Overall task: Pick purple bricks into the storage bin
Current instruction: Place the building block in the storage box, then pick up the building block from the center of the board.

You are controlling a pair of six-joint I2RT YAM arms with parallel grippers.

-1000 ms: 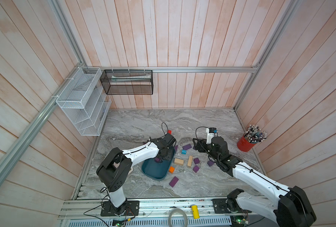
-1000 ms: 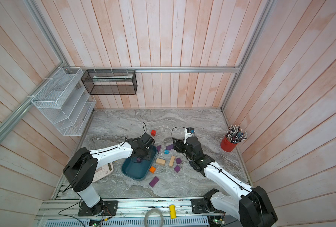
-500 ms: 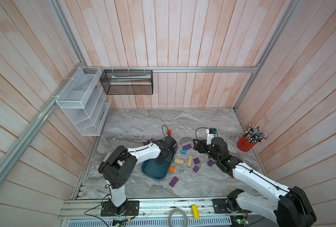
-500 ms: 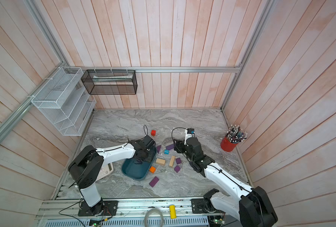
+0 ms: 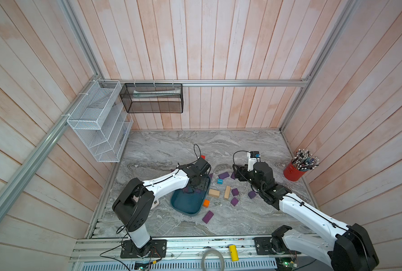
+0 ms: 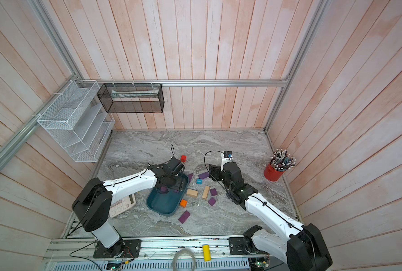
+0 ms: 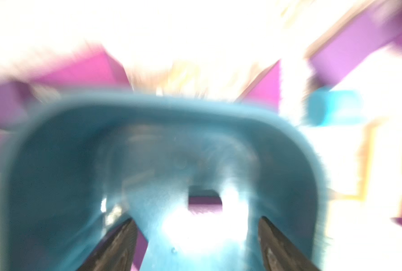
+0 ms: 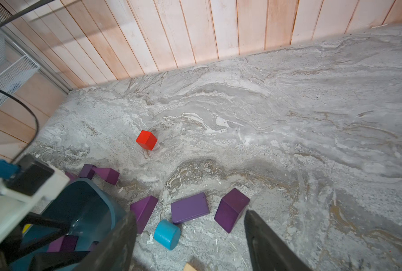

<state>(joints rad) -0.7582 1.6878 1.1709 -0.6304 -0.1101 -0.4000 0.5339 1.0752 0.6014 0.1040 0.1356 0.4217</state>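
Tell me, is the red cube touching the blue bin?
Apart. The right wrist view shows the red cube standing alone, bare table between it and the bin.

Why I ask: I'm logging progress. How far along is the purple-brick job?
Done: at least two purple bricks lie in the storage bin. In hand: nothing; the left gripper hangs open over the bin, the right gripper open above loose bricks. Left: at least seven purple ones on the table, including the lone oblong.

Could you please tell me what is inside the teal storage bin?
At least two purple bricks lie in the storage bin. The left end effector hangs over its far end, hiding whatever else sits there.
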